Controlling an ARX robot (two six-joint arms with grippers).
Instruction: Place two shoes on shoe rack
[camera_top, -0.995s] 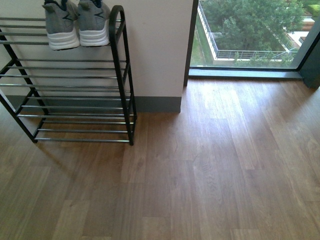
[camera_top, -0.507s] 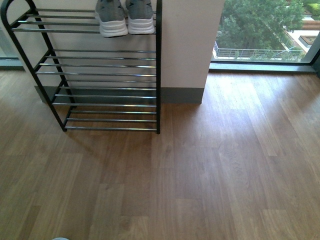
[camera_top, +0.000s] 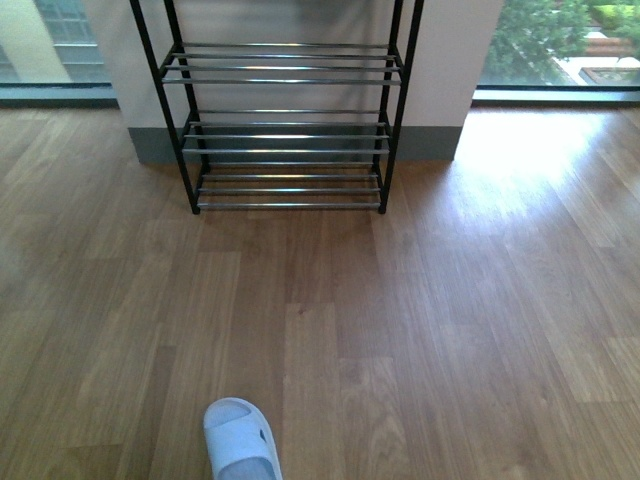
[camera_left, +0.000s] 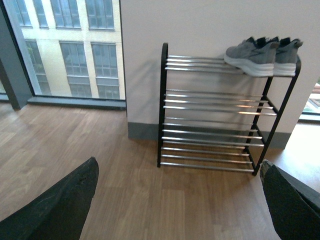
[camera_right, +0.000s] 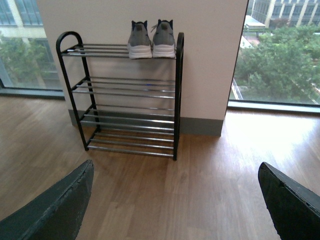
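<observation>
Wood floor (camera_top: 450, 300); grey white-soled shoes (camera_right: 140, 40) (side by side) atop black rack (camera_right: 178, 100); left gripper (camera_left: 178, 167), right gripper (camera_right: 176, 169) spread.

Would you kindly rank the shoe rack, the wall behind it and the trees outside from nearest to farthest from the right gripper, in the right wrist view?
1. shoe rack, on the floor ahead, two shoes on its top tier.
2. wall, directly behind the rack.
3. trees, beyond the window glass.

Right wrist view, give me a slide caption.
Two grey sneakers side by side on the top tier of the black shoe rack.
</observation>
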